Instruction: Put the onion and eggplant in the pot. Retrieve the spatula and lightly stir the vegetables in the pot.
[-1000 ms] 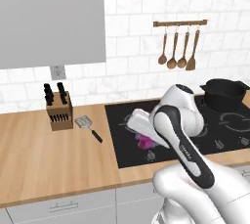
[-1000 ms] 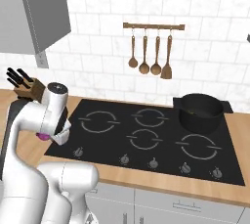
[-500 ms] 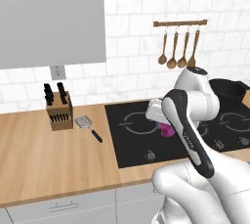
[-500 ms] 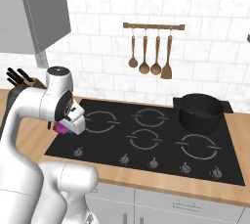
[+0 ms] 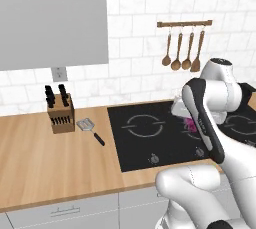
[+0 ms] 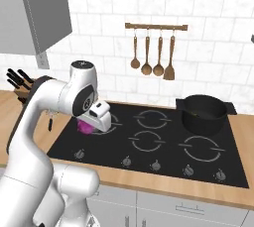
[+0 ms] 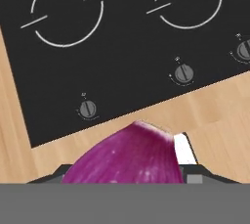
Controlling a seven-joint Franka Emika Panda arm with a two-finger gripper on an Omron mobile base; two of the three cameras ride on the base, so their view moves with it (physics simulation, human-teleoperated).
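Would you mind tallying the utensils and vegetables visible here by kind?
Hanging wooden utensils: 4
Metal spatula: 1
Onion, held in the gripper: 1
Pot: 1
Knife block: 1
Total: 8

White tiled wall (image 6: 99,37), wooden counter (image 5: 50,158), black cooktop (image 6: 163,146), grey cabinet (image 5: 50,18).

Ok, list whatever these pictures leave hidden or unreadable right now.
- Eggplant: not identifiable.
- Pincer fingertips: hand view, covered by the onion; right base view, hidden under the white hand.
- Onion: left base view, mostly behind the forearm.
- Pot contents: right base view, interior too dark.
- Spatula slots: left base view, too small.
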